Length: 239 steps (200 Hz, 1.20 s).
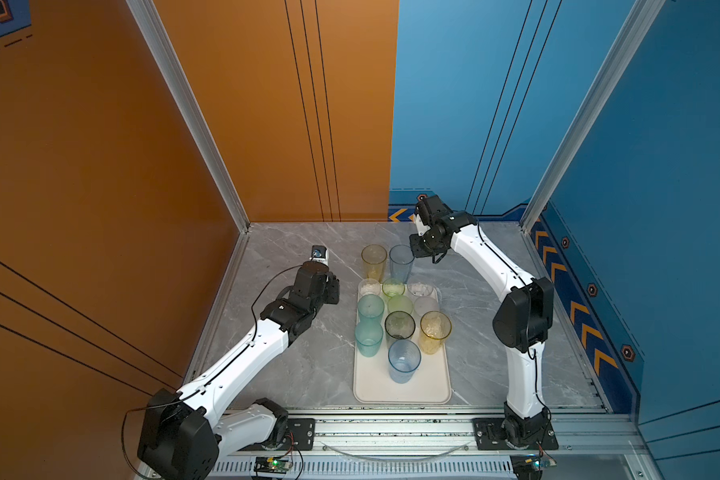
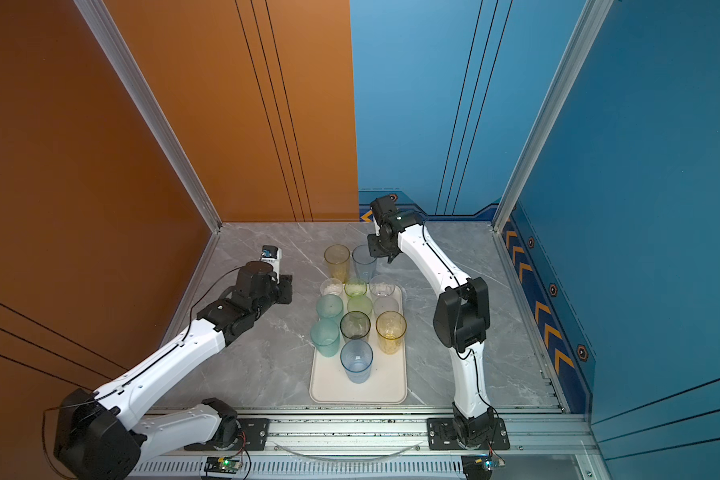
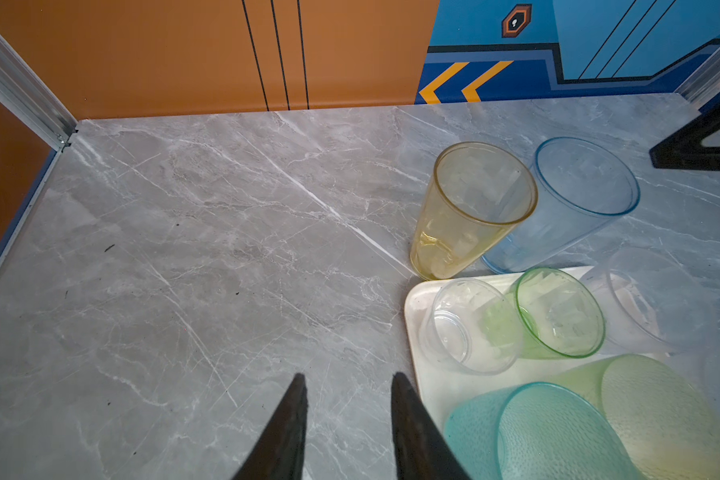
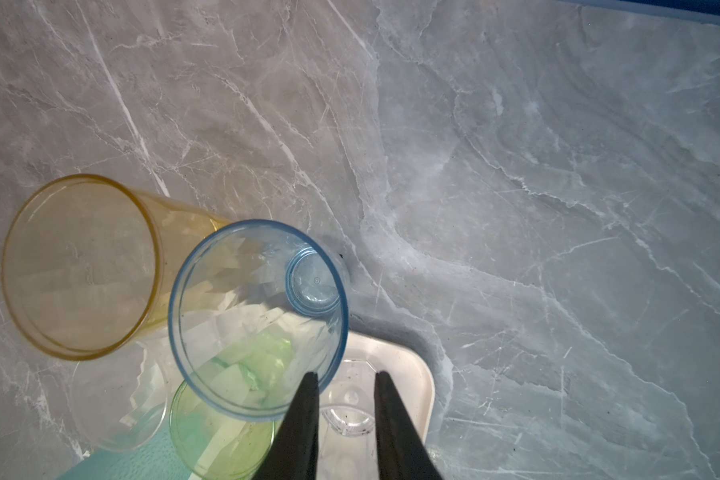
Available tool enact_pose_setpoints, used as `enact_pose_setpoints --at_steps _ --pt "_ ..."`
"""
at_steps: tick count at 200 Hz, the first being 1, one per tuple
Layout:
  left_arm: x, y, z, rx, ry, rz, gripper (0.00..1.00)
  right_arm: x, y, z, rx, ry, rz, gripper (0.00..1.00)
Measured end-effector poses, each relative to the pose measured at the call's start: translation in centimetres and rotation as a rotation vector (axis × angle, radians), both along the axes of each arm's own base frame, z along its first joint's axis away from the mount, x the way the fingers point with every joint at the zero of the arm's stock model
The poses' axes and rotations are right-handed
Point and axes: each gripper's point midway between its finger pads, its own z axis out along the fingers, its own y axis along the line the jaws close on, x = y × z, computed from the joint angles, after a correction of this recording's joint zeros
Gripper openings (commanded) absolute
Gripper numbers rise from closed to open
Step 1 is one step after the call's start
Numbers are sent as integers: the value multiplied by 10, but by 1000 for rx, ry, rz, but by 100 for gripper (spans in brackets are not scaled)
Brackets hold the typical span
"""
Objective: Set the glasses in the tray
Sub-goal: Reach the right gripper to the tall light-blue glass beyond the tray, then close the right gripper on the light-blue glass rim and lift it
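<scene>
Two tall glasses stand on the marble just beyond the tray's far end: a yellow one (image 1: 373,262) (image 3: 470,208) (image 4: 80,266) and a pale blue one (image 1: 400,262) (image 2: 364,262) (image 4: 258,316). My right gripper (image 4: 346,376) (image 1: 414,249) hangs over the blue glass's rim. Its jaws stand apart, one finger over the mouth and one outside the wall, with a clear gap between them. The cream tray (image 1: 404,390) (image 2: 358,392) (image 3: 416,307) holds several upright glasses, teal, green, clear, grey, yellow and blue. My left gripper (image 3: 348,378) (image 1: 333,291) is open and empty above bare marble by the tray's far left corner.
The orange wall and an aluminium post (image 1: 192,112) close the left and back, and blue walls the right. The right arm's elbow (image 1: 524,316) rises beside the tray. A metal rail (image 1: 391,428) runs along the front edge. A short clear glass (image 4: 350,411) sits in the tray corner below the right jaws.
</scene>
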Motion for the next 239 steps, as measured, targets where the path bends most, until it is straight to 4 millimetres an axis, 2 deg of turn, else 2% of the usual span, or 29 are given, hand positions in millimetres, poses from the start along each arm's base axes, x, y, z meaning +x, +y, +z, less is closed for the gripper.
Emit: enact_pose_setpoints --at_steps 48,109,159,239 --pt "1 3 0 -1 2 3 35 2 2 -17 -11 38 3 21" --pt "1 3 0 -1 3 1 35 6 5 -18 -7 39 5 19" --pt "2 5 0 -3 3 2 35 10 7 -28 -10 55 6 19" --pt "3 6 -1 -7 5 4 35 15 9 -28 -8 53 6 17"
